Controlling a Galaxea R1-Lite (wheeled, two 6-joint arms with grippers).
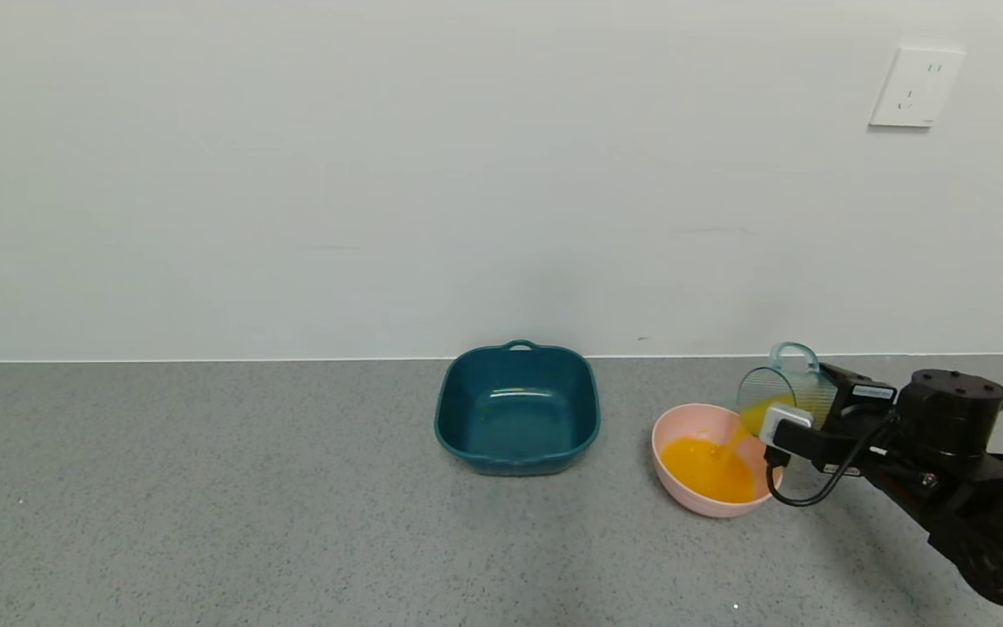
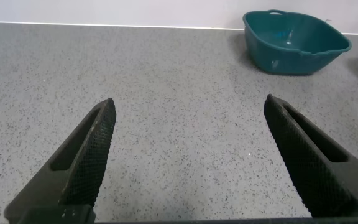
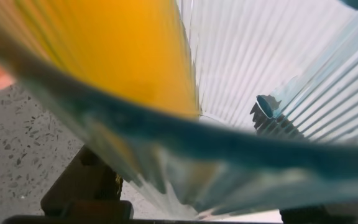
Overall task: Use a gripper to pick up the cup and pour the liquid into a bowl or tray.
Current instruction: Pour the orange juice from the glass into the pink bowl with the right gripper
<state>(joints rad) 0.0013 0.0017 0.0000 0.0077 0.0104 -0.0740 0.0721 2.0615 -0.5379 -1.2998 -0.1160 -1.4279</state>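
- On the right side of the grey speckled countertop (image 1: 205, 488), the right gripper (image 1: 802, 409) has its jaws clenched around the cup (image 1: 784, 394), holding it tipped on its side above the far right rim of the pink bowl (image 1: 671, 435).
- The cup is translucent blue-grey and ribbed; its mouth faces left and down toward the bowl, and its loop handle points upward.
- Orange liquid (image 1: 710, 466) pools in the bottom of the bowl, a thin stream runs from the cup's lip down into it, and some of it collects in the low side of the cup.
- A small white block sits at the near jaw, with a black cable looping below it in front of the bowl's right edge.
- A small white label with dark print is stuck on top of the gripper body; the writing is too small to read.
- From the right wrist view, the ribbed cup wall (image 3: 278, 93) fills nearly everything, with orange liquid (image 3: 123, 56) lying against one side and a patch of countertop showing beyond.
- The teal tray (image 1: 516, 409) stands to the left of the bowl, apart from it, close to the wall, with its small loop handle on the far side.
- The left gripper (image 2: 188, 155) hangs over bare countertop with its jaws released and spread wide, nothing between its textured black fingers (image 2: 89, 155); the teal tray (image 2: 294, 40) shows farther off.
- A white wall socket (image 1: 917, 87) is mounted high on the pale wall to the right; no readable lettering shows on it.
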